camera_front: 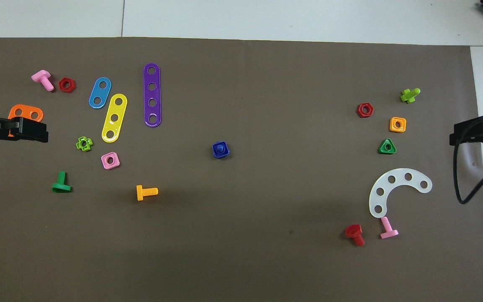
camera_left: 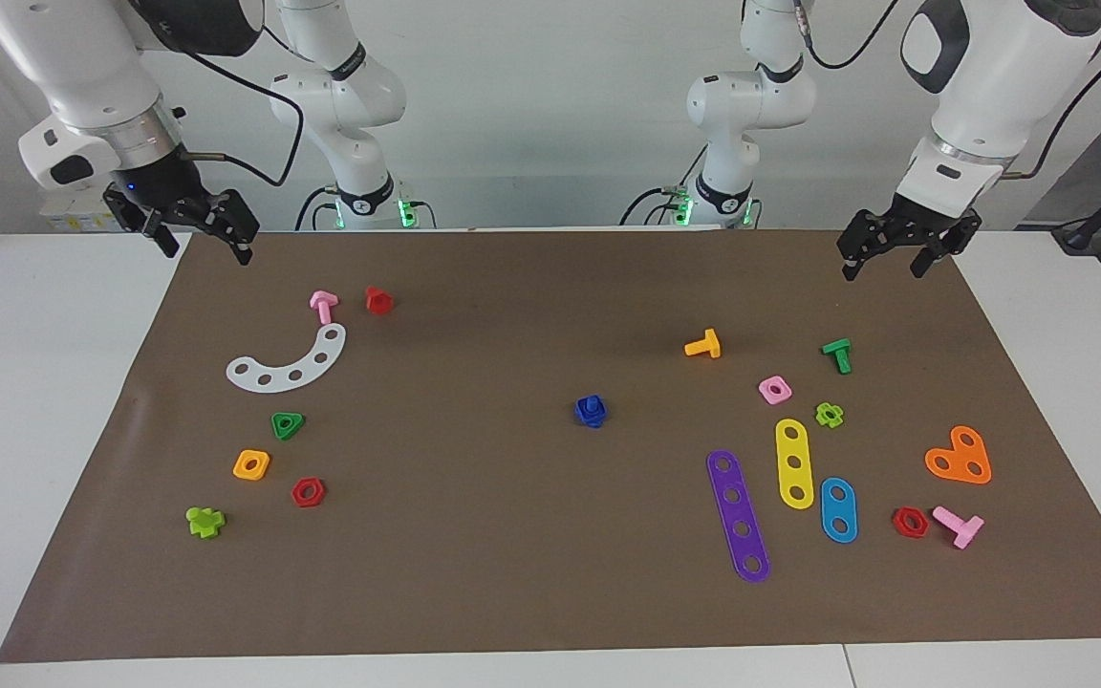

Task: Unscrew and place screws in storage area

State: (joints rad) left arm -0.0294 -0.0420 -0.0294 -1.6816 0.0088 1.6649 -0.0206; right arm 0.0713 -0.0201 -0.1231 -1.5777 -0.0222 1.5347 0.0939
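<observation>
Jaws spread wide and empty on both grippers: left gripper raised over the mat at the left arm's end, right gripper raised over the mat at the right arm's end (both arms waiting). On the brown paper mat covering the bench, near the middle and well apart from either gripper: dark-blue screw, standing in a blue square nut. Farther out, toward the left arm's end: purple strip.
</observation>
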